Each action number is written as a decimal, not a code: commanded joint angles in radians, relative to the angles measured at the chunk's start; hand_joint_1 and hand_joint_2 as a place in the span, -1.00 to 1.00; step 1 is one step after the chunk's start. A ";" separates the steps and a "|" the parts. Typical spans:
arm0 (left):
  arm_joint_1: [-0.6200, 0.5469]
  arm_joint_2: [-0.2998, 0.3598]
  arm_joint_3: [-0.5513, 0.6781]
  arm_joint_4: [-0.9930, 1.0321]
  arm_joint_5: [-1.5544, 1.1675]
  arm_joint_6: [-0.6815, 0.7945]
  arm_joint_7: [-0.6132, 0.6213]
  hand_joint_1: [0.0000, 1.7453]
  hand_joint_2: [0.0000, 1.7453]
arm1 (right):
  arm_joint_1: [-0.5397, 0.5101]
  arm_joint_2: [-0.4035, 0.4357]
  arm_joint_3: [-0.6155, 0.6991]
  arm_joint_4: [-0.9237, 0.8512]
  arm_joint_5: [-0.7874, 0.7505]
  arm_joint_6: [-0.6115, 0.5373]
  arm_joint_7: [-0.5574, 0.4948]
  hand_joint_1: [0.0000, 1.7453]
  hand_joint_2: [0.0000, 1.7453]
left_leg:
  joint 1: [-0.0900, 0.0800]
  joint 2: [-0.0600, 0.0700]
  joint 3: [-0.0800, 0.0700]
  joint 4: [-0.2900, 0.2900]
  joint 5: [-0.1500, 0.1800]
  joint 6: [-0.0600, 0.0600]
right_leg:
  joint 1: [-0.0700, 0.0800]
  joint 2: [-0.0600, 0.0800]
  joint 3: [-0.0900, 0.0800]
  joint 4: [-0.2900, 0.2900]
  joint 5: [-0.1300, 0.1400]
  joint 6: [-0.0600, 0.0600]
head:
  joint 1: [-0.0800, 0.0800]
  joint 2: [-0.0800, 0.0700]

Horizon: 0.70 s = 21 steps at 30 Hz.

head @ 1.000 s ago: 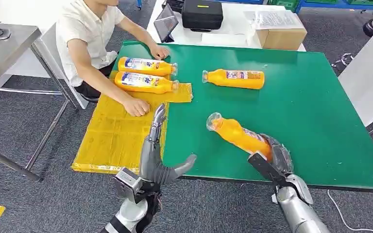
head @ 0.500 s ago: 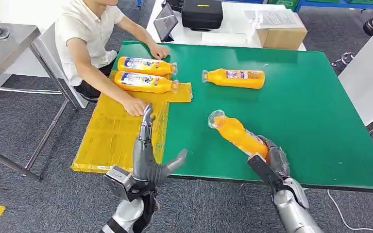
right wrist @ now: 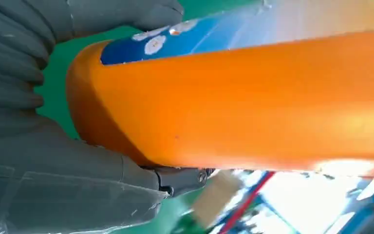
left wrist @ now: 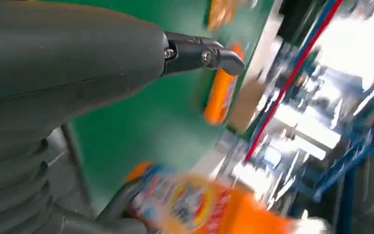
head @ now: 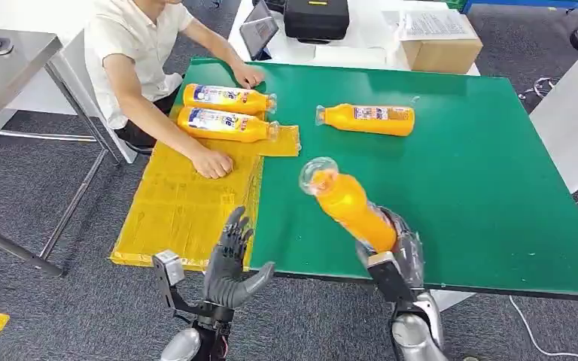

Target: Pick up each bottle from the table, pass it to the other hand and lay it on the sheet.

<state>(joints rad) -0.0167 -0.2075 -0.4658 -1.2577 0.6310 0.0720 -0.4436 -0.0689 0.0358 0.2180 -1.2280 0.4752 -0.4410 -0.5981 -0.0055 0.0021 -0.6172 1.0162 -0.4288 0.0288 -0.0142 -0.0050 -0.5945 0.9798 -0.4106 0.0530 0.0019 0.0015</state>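
The right hand (head: 395,252) grips an orange plastic bottle (head: 344,201) by its base, fingers wrapped around the smooth, glossy body; the bottle tilts up and away from the hand, its clear rounded cap toward the far side of the table. In the right wrist view the bottle's (right wrist: 253,97) sleek orange wall and a blue printed label fill the space against the grey ribbed cover of the hand (right wrist: 53,146).

The left hand (head: 229,263) is empty, fingers spread and pointing up, thumb out to the side, just beside the near edge of the green table (head: 482,188). Just beyond its fingertips lies the yellow sheet (head: 181,210), creased and slightly shiny, overhanging the table's edge.

Farther beyond that hand, two more labelled orange bottles (head: 226,111) lie side by side on the sheet's far end. A third bottle (head: 366,119) lies on the smooth green top, well beyond the right hand. A person (head: 132,53) in a pale shirt sits at the far left corner, one hand (head: 212,164) resting on the sheet.
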 commanded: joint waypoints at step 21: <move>-0.110 -0.003 0.017 0.029 0.040 -0.060 -0.018 -1.00 1.00 | -0.134 0.045 0.468 0.251 0.052 0.008 0.063 0.74 1.00 | 0.001 0.000 0.002 0.000 0.000 -0.002 | 0.001 -0.001 0.002 -0.001 -0.001 -0.002 | 0.000 0.000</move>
<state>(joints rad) -0.1059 -0.2163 -0.4787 -1.1582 0.6447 0.0218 -0.4479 -0.1600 0.0870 0.5852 -1.1379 0.5150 -0.4486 -0.5550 -0.0056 0.0015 -0.6187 1.0163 -0.4279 0.0284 -0.0142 -0.0063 -0.5961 0.9797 -0.4105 0.0531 0.0015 0.0015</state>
